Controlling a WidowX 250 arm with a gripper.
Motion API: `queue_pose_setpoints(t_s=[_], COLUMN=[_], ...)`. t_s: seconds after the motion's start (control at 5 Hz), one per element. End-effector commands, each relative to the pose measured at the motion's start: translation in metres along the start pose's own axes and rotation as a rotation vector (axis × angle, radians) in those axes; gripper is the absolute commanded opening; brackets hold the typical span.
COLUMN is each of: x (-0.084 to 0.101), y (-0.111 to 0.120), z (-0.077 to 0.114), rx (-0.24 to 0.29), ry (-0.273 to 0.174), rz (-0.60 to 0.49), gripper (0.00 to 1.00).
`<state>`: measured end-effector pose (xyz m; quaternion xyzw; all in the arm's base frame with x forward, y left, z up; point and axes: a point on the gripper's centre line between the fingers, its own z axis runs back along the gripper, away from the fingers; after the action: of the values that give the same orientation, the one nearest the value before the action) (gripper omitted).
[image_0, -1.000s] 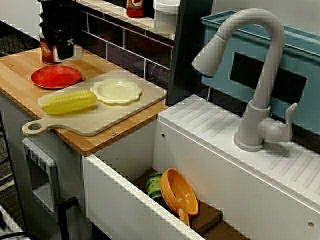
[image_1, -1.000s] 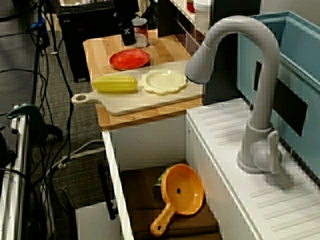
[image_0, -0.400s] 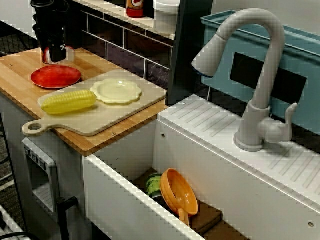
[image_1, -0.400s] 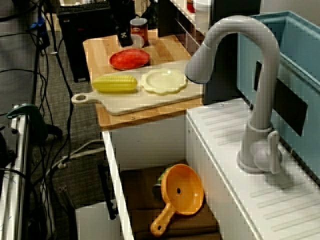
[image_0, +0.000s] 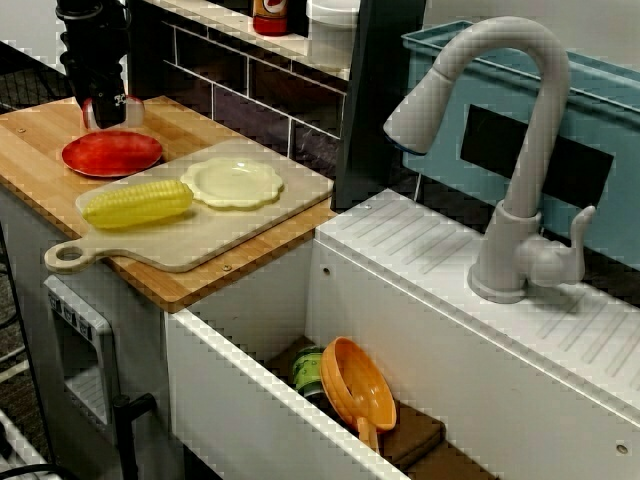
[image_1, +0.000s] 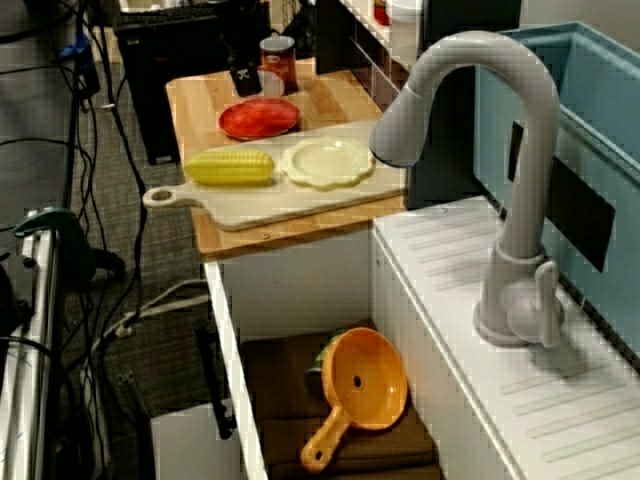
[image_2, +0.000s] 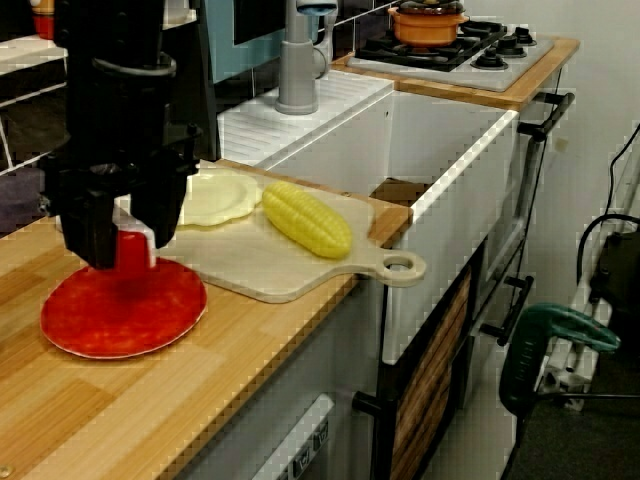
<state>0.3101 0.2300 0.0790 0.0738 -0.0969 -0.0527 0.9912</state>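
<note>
My black gripper (image_0: 105, 112) hangs low over the back left of the wooden counter (image_0: 30, 150), just behind the red plate (image_0: 112, 153). Its fingers (image_2: 90, 235) stand apart, holding a red and white cup between them. In the view from above the sink, the gripper (image_1: 243, 80) is a little left of a red can (image_1: 278, 58) and not touching it. In the view from the counter's end, the gripper (image_2: 125, 245) stands over the red plate's (image_2: 120, 310) far edge, and something red shows in the gap between the fingers.
A pale cutting board (image_0: 200, 225) carries a yellow corn cob (image_0: 138, 203) and a cream scalloped dish (image_0: 233, 182). To the right is the white sink (image_0: 250, 400) with an orange strainer (image_0: 362, 385) and a green can (image_0: 310, 372) inside. A grey faucet (image_0: 520, 160) stands behind it.
The gripper has moved left along the back of the counter, away from the red can, which now stands fully uncovered in the view from above. The red and white cup in its fingers has moved with it; nothing else has moved.
</note>
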Motion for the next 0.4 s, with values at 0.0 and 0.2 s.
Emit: queue_pose_setpoints(t_s=[0.0,0.2], x=[-0.0005,-0.0036], y=[0.0032,0.002], z=[0.0106,0.004], rx=[0.044,0.056], ry=[-0.031,-0.027], rz=[-0.002,-0.002], gripper=[0.0,0.0])
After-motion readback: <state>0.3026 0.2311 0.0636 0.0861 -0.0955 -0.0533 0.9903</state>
